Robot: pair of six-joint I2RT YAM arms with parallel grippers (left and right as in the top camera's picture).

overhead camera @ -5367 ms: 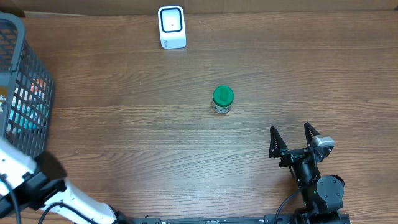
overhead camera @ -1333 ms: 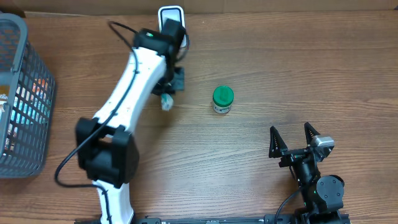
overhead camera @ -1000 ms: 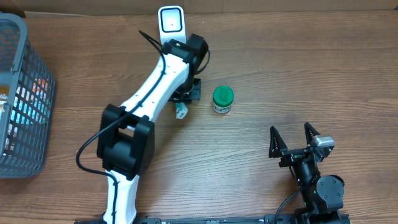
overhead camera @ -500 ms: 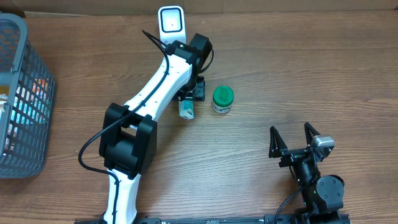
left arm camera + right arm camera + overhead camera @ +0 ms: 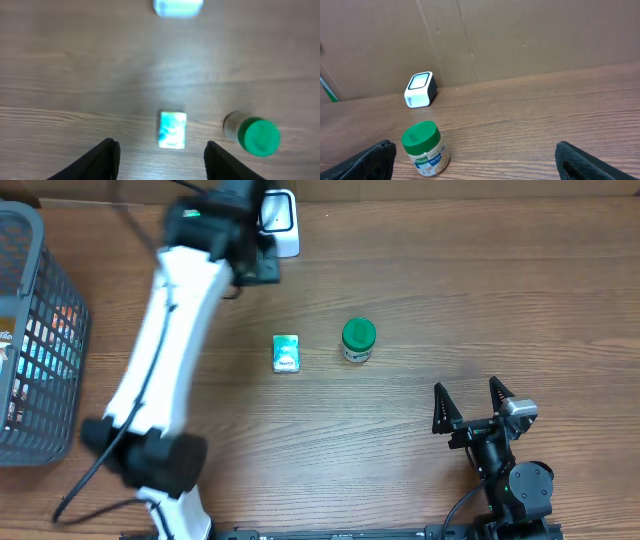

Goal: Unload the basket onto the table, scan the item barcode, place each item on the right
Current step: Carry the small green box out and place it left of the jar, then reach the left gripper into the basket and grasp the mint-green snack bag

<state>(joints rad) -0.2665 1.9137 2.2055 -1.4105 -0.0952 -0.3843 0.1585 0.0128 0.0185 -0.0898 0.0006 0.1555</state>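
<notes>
Left jaws: my left gripper (image 5: 161,145) is spread and holds nothing. It hangs high above the table (image 5: 480,290), close to the scanner (image 5: 277,222).
Right jaws: my right gripper (image 5: 466,386) is spread wide and empty, parked at the near edge of the table.
Item: the small green-and-white box (image 5: 287,352) lies flat on the wood, apart from everything. I take it for the thing to scan.
Direction from left jaws: in the left wrist view the box (image 5: 173,130) sits almost centred between my two fingers (image 5: 107,157), below them. The scanner (image 5: 178,7) is a blur at the far side.
Long axis: it runs toward and away from the scanner, across the line between my fingers. A straight descent should close them on the long sides.
Nearer arm: the left, I judge. The right gripper is well apart from the box, with the green-lidded jar (image 5: 358,340) between them.
Neighbour: the jar stands upright just beside the box without touching it. It could be bumped on the way down.
Basket: the basket (image 5: 40,290) at the left edge holds more goods.
Writing: the box print is too blurred to read. The jar label (image 5: 431,160) carries small lettering I cannot make out. I see no barcode in any view.
</notes>
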